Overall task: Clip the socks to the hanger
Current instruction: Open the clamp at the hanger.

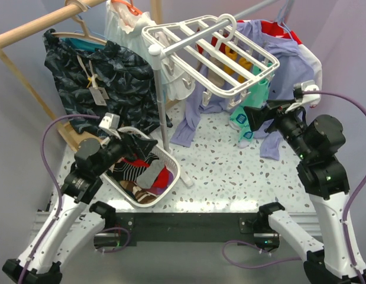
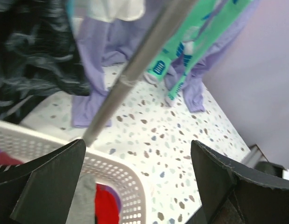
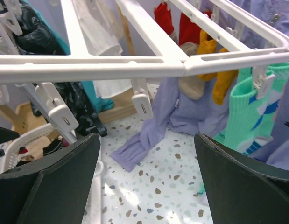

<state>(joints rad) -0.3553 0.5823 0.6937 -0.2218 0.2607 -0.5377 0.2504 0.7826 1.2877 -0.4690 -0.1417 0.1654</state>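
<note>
Although only partly seen past the rails, the red socks (image 3: 185, 27) hang from clips on the far side of the hanger (image 1: 191, 56), and one of them has a pale tan end drooping below it. Just beside them on the hanger's far right rails hang yellow socks (image 3: 210, 46), and teal socks (image 3: 242, 116) are clipped at its right end. Two free clips (image 3: 142, 105) dangle from the hanger's near rail. A lavender garment (image 3: 153, 135) falls beneath the hanger onto the speckled table (image 1: 230, 171).

The right gripper (image 1: 252, 118) sits just below the hanger's near right corner. Its fingers are spread wide, released, with nothing between them. A metal pole (image 1: 164, 112) stands under the hanger's left corner.

Well below and to the left of the hanger, the left gripper (image 1: 132, 142) hovers over the rim of a white laundry basket (image 1: 174, 167). Its claw is likewise released and empty. Mixed cloth fills the basket, including a red piece (image 1: 163, 177); it cannot be told whether that is a sock.
</note>
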